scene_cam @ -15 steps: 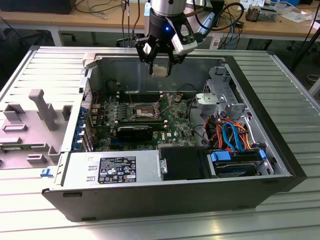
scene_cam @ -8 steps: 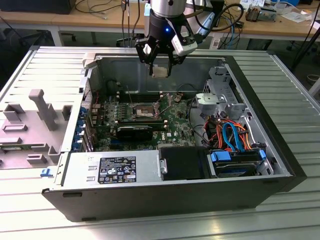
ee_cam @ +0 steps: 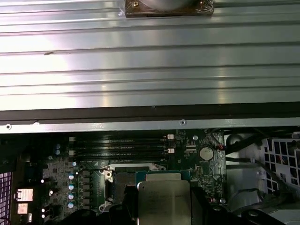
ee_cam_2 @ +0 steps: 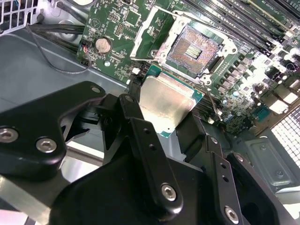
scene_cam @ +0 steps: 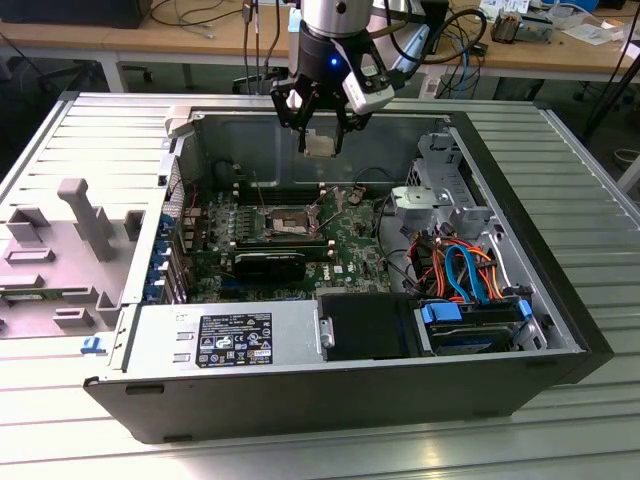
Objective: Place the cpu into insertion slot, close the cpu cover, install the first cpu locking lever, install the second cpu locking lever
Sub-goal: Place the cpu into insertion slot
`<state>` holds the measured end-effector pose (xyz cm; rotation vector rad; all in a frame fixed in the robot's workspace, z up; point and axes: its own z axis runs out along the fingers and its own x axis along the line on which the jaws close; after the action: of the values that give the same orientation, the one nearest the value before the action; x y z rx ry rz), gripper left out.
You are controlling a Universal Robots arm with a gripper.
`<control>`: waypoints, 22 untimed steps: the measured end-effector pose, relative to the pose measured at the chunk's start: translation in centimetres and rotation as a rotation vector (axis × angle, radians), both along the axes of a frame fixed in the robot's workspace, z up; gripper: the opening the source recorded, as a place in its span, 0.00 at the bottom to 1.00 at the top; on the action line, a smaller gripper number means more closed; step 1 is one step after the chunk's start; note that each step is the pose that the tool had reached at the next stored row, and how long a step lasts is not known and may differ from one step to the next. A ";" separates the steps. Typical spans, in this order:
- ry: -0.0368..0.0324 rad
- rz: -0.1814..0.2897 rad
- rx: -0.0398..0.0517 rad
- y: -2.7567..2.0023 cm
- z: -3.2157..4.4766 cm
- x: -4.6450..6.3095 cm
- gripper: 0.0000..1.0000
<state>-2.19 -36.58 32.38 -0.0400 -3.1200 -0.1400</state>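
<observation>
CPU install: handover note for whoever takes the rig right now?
Tool: shut on the small flat square chip with the silvery-grey metal top, held in the air above the green circuit board inside the open dark computer case.
Square socket with the dark centre and silver rim: empty, contacts exposed.
Done: chip picked up.
Left: chip not seated; nothing closed or latched over the socket.

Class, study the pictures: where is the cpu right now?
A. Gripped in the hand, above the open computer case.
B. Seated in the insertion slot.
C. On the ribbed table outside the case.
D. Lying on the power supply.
A: the hand grips the cpu by its edges above the motherboard, while the insertion slot lies bare with its contacts showing.
</observation>
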 end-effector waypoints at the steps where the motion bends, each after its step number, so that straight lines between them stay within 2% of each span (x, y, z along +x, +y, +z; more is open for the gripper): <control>1: -0.0001 0.000 0.0002 -0.04 -0.04 0.0 0.55; 22: 0.0000 0.000 0.0000 -0.84 -0.41 0.0 0.55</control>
<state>-2.20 -37.42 31.97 -0.0400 -3.1200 -0.1400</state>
